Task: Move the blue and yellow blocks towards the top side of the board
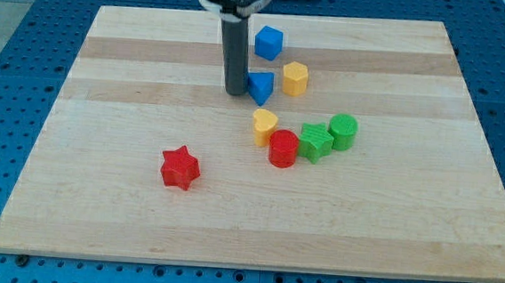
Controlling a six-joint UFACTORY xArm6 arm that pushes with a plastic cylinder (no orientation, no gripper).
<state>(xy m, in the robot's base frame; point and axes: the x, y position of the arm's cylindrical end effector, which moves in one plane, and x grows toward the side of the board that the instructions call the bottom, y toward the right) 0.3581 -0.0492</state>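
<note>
One view only; wooden desk (97, 202) fills most of the frame, pale planks, sitting on a blue perforated surface (13, 0) that shows at the edges.

My tip (235, 92) is down on the desk in the upper middle of the frame; the dark rod rises straight up from it and leaves the frame at the top; no fingers on this rig, just the rod, so nothing is spread, pressed together or pinching.

Task blocks: blue triangular block (260, 86) lies immediately to the view's right of my tip, touching it or very nearly, cannot tell which; blue cube-like block (268, 43) sits above it, nearer the view's top, just right of the rod and apart from the triangular one; yellow hexagonal block (295, 78) is just to the view's right of the blue triangular block, a narrow gap between them; yellow heart-shaped block (264, 124) lies lower, below the blue triangular block, near the centre of the frame.

Other blocks: red cylinder (283, 149) is touching or all but touching the yellow heart on its lower right; green star-like block (316, 141) is just right of the red cylinder; green cylinder (343, 132) is just right of that and slightly higher; these four make a tight cluster right of centre; red star (179, 168) sits alone in the lower left of centre, well apart from everything else.
</note>
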